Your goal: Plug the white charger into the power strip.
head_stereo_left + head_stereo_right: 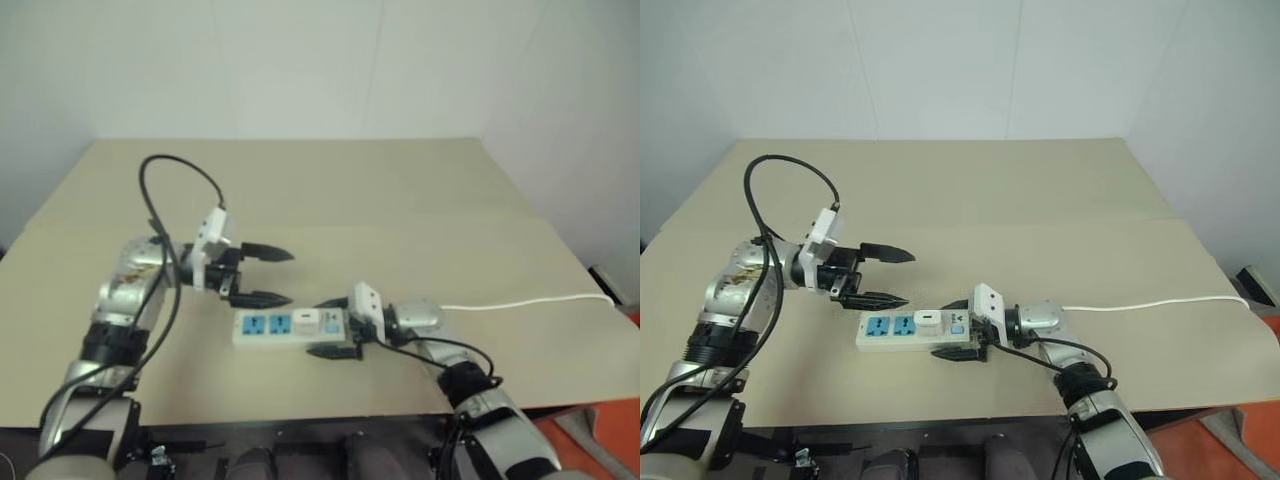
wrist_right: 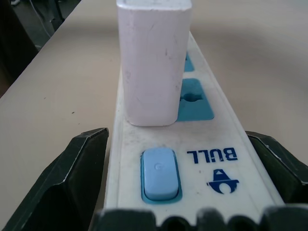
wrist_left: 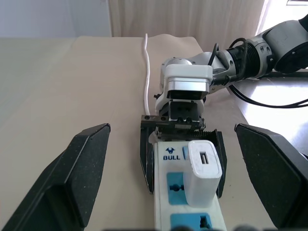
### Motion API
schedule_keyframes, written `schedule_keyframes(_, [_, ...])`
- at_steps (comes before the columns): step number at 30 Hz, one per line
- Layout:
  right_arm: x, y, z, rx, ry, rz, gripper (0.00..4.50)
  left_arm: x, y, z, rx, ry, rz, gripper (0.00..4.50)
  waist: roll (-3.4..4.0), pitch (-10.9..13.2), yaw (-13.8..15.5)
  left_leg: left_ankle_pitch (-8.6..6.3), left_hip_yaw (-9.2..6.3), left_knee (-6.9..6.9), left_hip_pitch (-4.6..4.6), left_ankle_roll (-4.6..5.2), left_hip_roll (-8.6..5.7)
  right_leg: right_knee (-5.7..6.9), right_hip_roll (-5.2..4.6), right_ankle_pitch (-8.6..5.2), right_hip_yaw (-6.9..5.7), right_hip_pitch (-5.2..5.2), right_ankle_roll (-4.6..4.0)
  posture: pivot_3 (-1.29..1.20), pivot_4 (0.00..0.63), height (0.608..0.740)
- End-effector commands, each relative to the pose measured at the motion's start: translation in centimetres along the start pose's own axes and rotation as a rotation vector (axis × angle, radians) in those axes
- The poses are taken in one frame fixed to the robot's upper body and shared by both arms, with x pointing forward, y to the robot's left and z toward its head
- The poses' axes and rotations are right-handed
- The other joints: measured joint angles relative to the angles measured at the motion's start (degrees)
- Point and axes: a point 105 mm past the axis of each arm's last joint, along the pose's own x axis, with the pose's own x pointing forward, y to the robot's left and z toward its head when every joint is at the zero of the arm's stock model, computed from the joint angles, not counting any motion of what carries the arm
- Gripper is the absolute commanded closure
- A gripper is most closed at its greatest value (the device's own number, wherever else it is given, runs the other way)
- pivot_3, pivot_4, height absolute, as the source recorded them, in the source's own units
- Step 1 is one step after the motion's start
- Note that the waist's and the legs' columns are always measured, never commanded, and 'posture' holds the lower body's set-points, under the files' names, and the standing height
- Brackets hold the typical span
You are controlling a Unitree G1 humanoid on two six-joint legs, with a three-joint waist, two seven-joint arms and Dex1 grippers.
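The power strip [image 1: 262,329] lies flat near the table's front edge, showing two free blue sockets. The white charger [image 1: 307,319] stands upright in the socket beside the blue switch [image 2: 159,173]. My right gripper [image 1: 315,327] clasps the strip's switch end, one black finger along each long side. My left gripper [image 1: 290,277] hovers above and to the left of the strip, open, with nothing between its fingers and apart from the charger. In the left wrist view the charger [image 3: 202,175] sits between and beyond those spread fingers.
The strip's thin white cord [image 1: 520,302] runs along the tan table [image 1: 350,190] to its right edge. A black cable [image 1: 165,170] loops up from my left arm. An orange patch of floor shows past the table's front right corner.
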Motion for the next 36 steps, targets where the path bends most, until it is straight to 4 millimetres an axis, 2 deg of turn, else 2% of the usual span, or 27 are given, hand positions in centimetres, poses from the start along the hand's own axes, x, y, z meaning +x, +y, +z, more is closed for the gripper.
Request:
schedule_keyframes(1, [-2.3,-0.1,0.7,-0.023,0.011,-0.049,0.03,-1.3,0.5,1.3,0.052,-0.011,0.032,0.00,0.00,0.0,0.5,0.00,0.00,0.00,-0.07,0.00,0.00,-0.05,-0.01,0.00,-0.01,-0.04,0.00,0.00,0.150,0.740])
schedule_keyframes(11, [-9.0,-0.2,2.9,-0.083,0.082,-0.196,0.03,-2.9,0.2,0.6,0.046,0.029,0.077,0.00,0.02,0.1,1.4,-0.01,0.01,-0.02,-0.46,0.00,0.00,-0.41,-0.06,0.06,-0.07,-0.21,0.09,0.00,0.150,0.740])
schedule_keyframes(15, [-12.0,0.1,3.7,-0.091,0.113,-0.272,0.03,-5.0,0.1,0.2,0.057,0.121,0.153,0.00,0.00,0.2,1.2,-0.01,0.00,-0.05,-0.43,0.01,0.01,-0.40,-0.05,0.05,-0.08,-0.23,0.09,0.00,0.150,0.740])
schedule_keyframes(21, [-15.3,0.9,4.4,-0.068,0.135,-0.417,0.03,-8.8,-2.0,0.2,0.044,0.230,0.202,0.00,0.01,0.2,1.2,-0.02,0.02,-0.08,-0.45,0.01,0.01,-0.42,-0.08,0.05,-0.07,-0.26,0.07,0.00,0.150,0.740])
schedule_keyframes(26, [-16.1,0.9,4.4,-0.054,0.150,-0.476,0.03,-9.7,-3.6,0.1,-0.008,0.251,0.250,0.00,0.03,0.3,1.3,-0.01,0.07,-0.06,-0.43,0.00,0.01,-0.42,-0.16,0.02,-0.07,-0.25,0.04,0.00,0.150,0.740])
schedule_keyframes(30, [-16.3,0.9,4.4,-0.065,0.175,-0.482,0.03,-10.0,-4.3,0.4,-0.039,0.253,0.287,0.00,0.03,0.3,1.5,-0.01,0.12,-0.05,-0.44,0.00,0.03,-0.42,-0.18,-0.12,-0.07,-0.25,-0.22,0.00,0.150,0.740])
schedule_keyframes(36, [-17.1,0.5,5.0,-0.070,0.193,-0.511,0.03,-9.9,-5.2,0.3,-0.058,0.250,0.311,0.00,0.03,0.3,1.6,-0.01,0.19,-0.06,-0.45,0.01,0.03,-0.43,-0.20,-0.09,-0.05,-0.25,-0.15,0.00,0.150,0.740])
